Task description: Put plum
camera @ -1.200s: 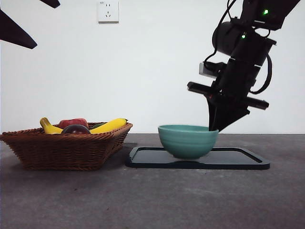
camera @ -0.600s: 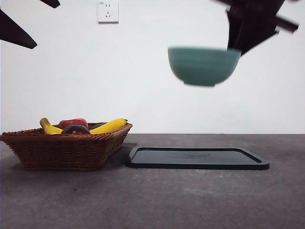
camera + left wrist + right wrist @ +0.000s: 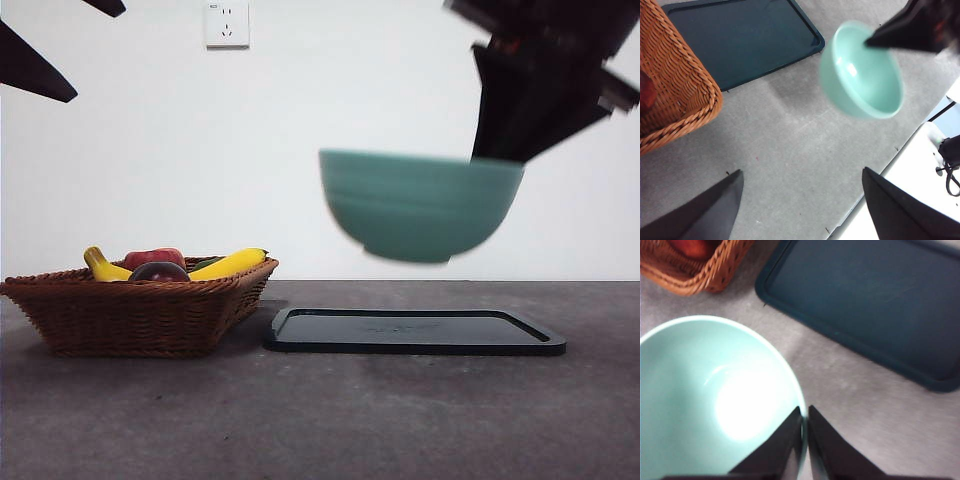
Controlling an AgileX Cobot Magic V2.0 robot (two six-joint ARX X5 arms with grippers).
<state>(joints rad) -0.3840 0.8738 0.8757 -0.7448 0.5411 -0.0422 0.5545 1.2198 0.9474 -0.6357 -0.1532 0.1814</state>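
Pinching the teal bowl's (image 3: 418, 205) rim, right end effector (image 3: 805, 412) hangs well apart from the (seemingly basketed) plum (image 3: 158, 271).

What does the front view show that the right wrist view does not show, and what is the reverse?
Only the front view shows the plum lying in the basket between two bananas, a wall socket, and the teal bowl hanging in the air in front of the dark tray. Only the right wrist view shows the bowl's empty inside and the right gripper shut on its rim, one jaw inside and one outside. Both show the bowl, the tray, the basket and the grey table.
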